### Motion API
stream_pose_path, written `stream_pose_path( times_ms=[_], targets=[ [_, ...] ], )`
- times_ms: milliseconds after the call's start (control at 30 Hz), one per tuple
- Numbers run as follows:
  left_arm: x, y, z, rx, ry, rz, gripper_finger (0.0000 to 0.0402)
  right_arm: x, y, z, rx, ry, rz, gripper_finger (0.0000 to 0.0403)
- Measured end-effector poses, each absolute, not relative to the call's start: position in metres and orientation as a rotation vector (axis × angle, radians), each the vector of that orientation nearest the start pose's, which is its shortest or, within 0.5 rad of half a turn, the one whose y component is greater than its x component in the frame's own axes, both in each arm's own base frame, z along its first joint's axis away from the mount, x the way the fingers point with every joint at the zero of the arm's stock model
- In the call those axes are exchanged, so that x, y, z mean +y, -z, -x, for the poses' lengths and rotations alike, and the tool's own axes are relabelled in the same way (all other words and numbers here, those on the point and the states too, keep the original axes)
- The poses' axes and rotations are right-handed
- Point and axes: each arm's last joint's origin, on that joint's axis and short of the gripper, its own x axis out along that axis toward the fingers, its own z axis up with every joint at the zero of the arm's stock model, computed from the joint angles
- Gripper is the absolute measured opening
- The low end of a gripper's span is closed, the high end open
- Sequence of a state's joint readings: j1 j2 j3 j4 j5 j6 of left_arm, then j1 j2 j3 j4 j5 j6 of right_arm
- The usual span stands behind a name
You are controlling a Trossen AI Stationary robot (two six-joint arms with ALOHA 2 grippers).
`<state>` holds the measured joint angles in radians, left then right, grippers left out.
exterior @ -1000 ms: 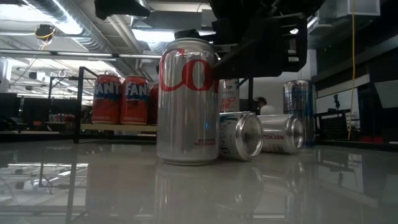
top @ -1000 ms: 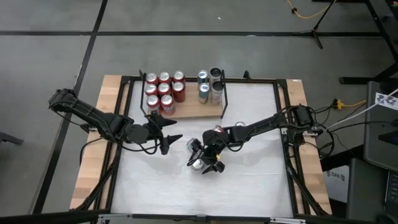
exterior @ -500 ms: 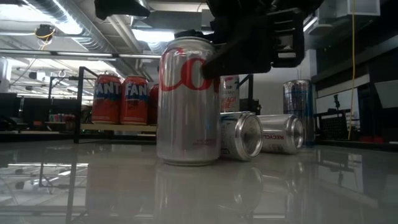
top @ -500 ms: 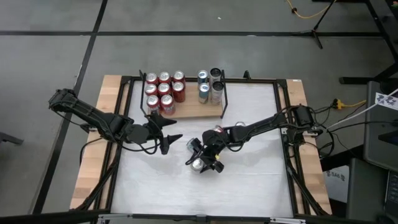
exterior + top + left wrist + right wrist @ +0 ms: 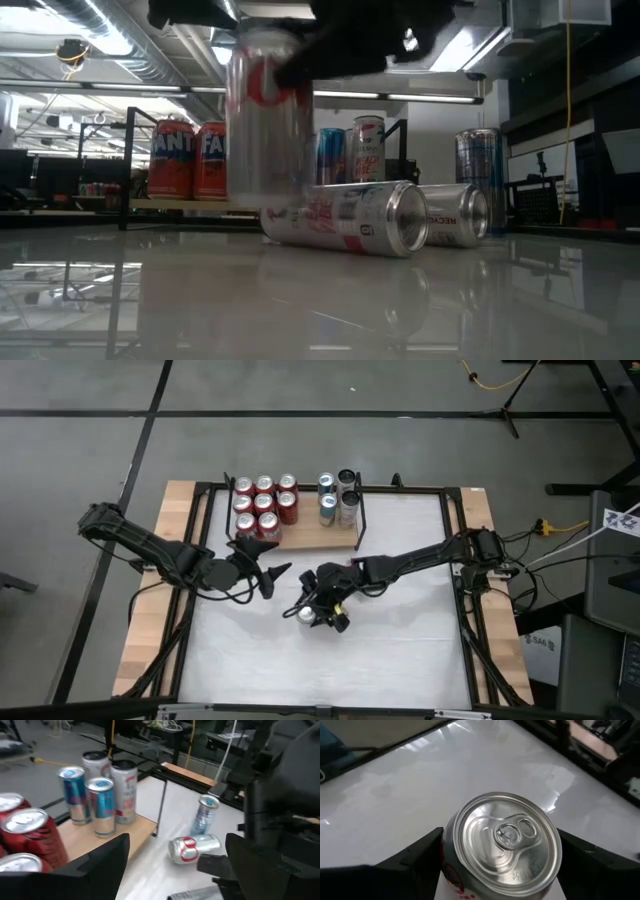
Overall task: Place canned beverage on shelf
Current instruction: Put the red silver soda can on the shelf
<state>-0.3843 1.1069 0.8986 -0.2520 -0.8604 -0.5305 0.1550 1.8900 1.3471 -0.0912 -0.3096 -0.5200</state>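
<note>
A silver can with red lettering (image 5: 502, 842) stands upright between the fingers of my right gripper (image 5: 318, 612), which is shut on it above the table's middle; the low view shows this can (image 5: 268, 120) off the table. My left gripper (image 5: 277, 580) hovers open and empty just near of the shelf (image 5: 310, 540). The shelf is a wooden board with black rails at the table's far side, and several red cans (image 5: 262, 505) and blue and silver cans (image 5: 336, 498) stand on it. My right gripper pinches the can's side wall (image 5: 449, 872) just below its top rim, one finger (image 5: 415, 862) on each opposite side. The fingers come from the table's right, slanting down. The can stays upright, its top up, lifted clear of the table.
Two silver cans lie on their sides on the table behind the held one (image 5: 345, 217) (image 5: 455, 213). A slim can (image 5: 204, 815) stands farther right, near the shelf's black end rail (image 5: 161, 805). The near half of the white tabletop (image 5: 330, 670) lies bare.
My right gripper has shut on the standing silver can and lifted it clear of the table, carrying it up and a little toward the table's left and far side. The can stays upright. My left gripper has turned slightly toward the shelf, still open.
</note>
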Motion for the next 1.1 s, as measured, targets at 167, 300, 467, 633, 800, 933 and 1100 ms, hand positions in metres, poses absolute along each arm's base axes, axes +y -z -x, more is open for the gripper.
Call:
stream_pose_path(
  times_ms=[167, 300, 467, 633, 800, 933, 1100],
  targets=[
    [-0.063, -0.316, -0.217, 0.218, -0.581, 0.196, 0.0321, 0.056, -0.244, -0.422, 0.530, -0.561, 0.430, 0.0300],
    [-0.058, -0.325, -0.207, 0.189, -0.611, 0.150, 0.0321, 0.039, -0.267, -0.428, 0.520, -0.517, 0.422, 0.0300],
    [-0.052, -0.335, -0.192, 0.170, -0.613, 0.116, 0.0321, 0.016, -0.293, -0.432, 0.522, -0.464, 0.409, 0.0300],
    [-0.048, -0.331, -0.179, 0.245, -0.595, 0.098, 0.0321, -0.002, -0.311, -0.434, 0.505, -0.393, 0.415, 0.0300],
    [-0.046, -0.313, -0.172, 0.402, -0.584, 0.175, 0.0321, -0.016, -0.312, -0.434, 0.515, -0.335, 0.399, 0.0300],
    [-0.049, -0.294, -0.174, 0.517, -0.610, 0.219, 0.0321, -0.026, -0.307, -0.438, 0.494, -0.300, 0.375, 0.0300],
    [-0.052, -0.270, -0.181, 0.592, -0.628, 0.233, 0.0321, -0.032, -0.290, -0.441, 0.433, -0.260, 0.339, 0.0300]
  ],
)
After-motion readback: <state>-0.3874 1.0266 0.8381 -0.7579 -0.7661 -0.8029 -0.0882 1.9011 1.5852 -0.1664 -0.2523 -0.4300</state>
